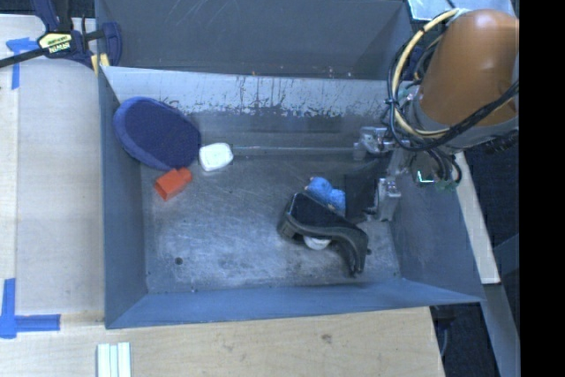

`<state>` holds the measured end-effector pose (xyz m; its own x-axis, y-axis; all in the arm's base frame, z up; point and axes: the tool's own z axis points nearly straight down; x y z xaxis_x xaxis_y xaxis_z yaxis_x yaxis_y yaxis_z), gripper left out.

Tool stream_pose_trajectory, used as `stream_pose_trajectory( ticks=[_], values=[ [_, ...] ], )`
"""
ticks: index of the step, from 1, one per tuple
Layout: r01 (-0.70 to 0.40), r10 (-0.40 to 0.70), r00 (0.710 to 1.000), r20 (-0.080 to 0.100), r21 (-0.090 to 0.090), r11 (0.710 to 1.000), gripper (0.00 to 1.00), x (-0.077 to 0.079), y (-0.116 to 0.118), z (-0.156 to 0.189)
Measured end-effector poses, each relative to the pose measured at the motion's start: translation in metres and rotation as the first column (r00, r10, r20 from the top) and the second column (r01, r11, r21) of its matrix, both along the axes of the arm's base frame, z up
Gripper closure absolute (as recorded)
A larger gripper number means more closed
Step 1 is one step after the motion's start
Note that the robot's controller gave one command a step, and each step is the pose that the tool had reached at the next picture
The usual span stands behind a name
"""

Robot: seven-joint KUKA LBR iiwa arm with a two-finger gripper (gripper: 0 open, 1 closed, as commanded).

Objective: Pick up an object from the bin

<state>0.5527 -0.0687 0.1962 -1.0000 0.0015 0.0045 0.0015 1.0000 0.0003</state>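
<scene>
I am hanging my pincer (372, 197) low at the right of the frame, close to the right-hand wall of the bin (265, 49), and I cannot tell whether it is spread or pressed together. That wall is worrying me most: being so near it, I am risking a scrape on the metal if I go lower without shifting toward the frame's centre. The nearest things are lying just left of the pincer: a small bright blue piece (325, 192) and, right against it on its lower side, a black curved object (322, 229) with a white round part beneath. Since those two are lying together, I am judging that a grab could be catching both, or nudging the blue piece away. The white lump (216, 157), orange block (173, 182) and dark blue oval pad (156, 133) are lying well apart, toward the upper left.
</scene>
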Motion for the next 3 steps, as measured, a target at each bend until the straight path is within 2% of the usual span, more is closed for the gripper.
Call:
stream_pose_trajectory(
  ticks=[1,2,3],
  values=[
    [-0.083,0.083,0.996,0.020,-0.005,0.997,0.00,0.030,0.010,-0.108],
    [-0.083,0.084,0.996,0.017,-0.005,0.996,1.00,0.029,0.010,-0.110],
    [-0.099,0.099,0.995,0.017,-0.003,0.995,1.00,0.027,0.015,0.005]
  ],
)
